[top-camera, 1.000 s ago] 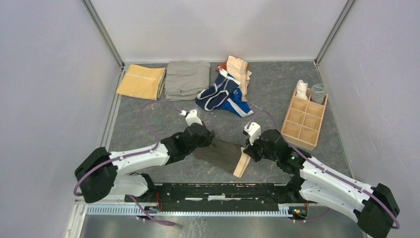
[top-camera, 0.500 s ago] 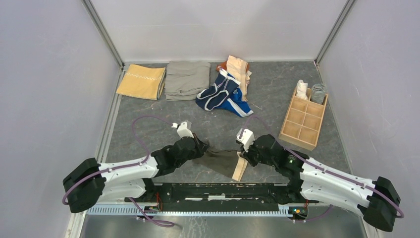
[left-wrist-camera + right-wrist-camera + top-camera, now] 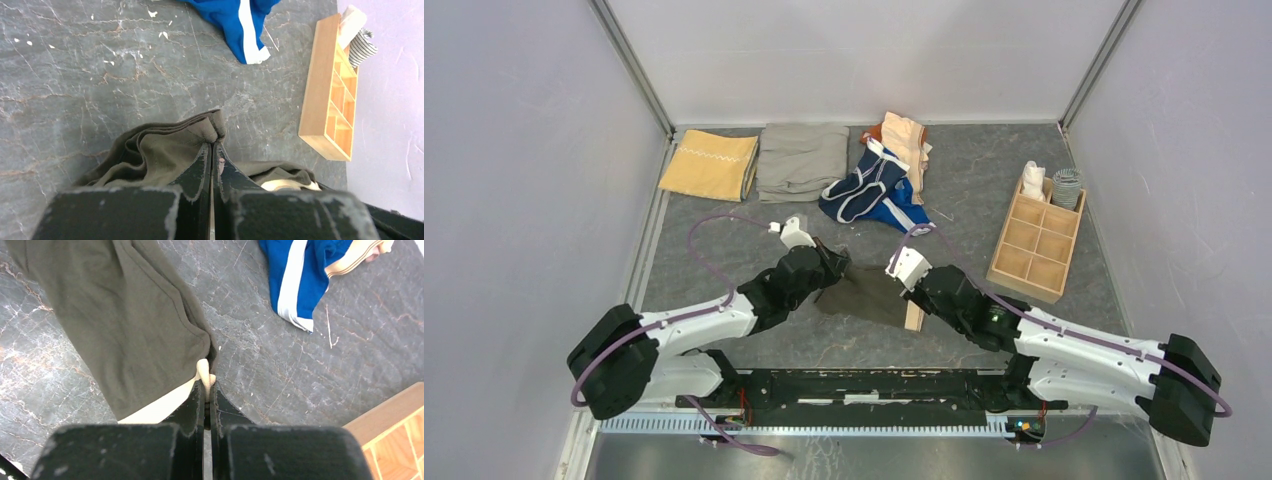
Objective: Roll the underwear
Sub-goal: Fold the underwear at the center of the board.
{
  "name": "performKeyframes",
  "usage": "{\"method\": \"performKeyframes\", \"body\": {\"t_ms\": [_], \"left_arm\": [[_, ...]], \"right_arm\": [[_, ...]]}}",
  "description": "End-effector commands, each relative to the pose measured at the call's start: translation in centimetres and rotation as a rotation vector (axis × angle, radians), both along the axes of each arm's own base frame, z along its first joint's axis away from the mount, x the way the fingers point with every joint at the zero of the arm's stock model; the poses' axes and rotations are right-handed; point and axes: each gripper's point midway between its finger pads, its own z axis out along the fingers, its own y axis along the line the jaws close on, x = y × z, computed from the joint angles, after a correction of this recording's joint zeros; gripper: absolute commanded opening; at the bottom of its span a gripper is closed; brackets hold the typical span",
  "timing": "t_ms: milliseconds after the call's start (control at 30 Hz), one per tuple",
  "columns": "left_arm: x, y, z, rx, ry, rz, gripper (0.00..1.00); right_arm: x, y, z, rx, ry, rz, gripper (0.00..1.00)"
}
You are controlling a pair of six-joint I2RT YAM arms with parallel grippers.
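Observation:
The dark grey-brown underwear (image 3: 866,296) with a tan waistband (image 3: 914,316) is held up between both arms over the table. My left gripper (image 3: 832,264) is shut on its far left corner; in the left wrist view the fabric (image 3: 165,150) bunches at the fingertips (image 3: 212,145). My right gripper (image 3: 914,288) is shut on the waistband end; the right wrist view shows the tan band (image 3: 202,371) pinched, the cloth (image 3: 120,315) spread to the left. Navy, bright blue and peach underwear (image 3: 879,180) lie piled at the back.
A folded mustard cloth (image 3: 710,164) and a folded grey-khaki cloth (image 3: 802,160) lie at the back left. A wooden divider box (image 3: 1036,242) stands at the right with rolled pieces in its far cells. White walls enclose the table.
Both grippers have carried the dark underwear away from the near edge toward the table's middle. The garment now hangs straighter, with the waistband still in the right gripper.

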Motion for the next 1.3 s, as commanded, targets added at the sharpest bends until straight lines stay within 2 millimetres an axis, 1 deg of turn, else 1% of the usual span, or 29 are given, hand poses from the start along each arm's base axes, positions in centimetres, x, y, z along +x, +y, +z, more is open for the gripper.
{"method": "performKeyframes", "body": {"t_ms": [0,133,267,367,467,767,933,1267], "left_arm": [[1.6,-1.4,2.3,-0.027,-0.096,-0.046,0.02],[1.6,-1.5,2.0,-0.037,-0.116,-0.056,0.02],[1.4,-1.5,1.9,-0.04,-0.129,-0.072,0.02],[0.9,-1.0,1.6,-0.05,-0.141,-0.077,0.02],[0.0,-0.3,1.4,-0.073,-0.152,-0.082,0.02],[-2.6,1.4,-1.4,-0.13,-0.123,-0.098,0.02],[-3.6,2.2,-2.8,-0.143,-0.099,-0.092,0.02],[-3.7,3.5,-4.3,-0.127,-0.065,-0.035,0.02]], "right_arm": [[0.8,1.0,2.2,-0.012,-0.11,0.029,0.0],[-0.7,1.8,1.4,-0.048,-0.117,0.101,0.0],[-2.7,2.6,0.0,-0.112,-0.124,0.208,0.0],[-4.0,2.9,-1.0,-0.175,-0.128,0.266,0.0],[-4.9,2.7,-2.1,-0.245,-0.122,0.304,0.0],[-6.7,3.4,-4.3,-0.316,-0.092,0.381,0.0],[-7.7,3.9,-5.4,-0.342,-0.078,0.401,0.0],[-8.9,4.3,-7.3,-0.358,-0.052,0.374,0.0]]}}
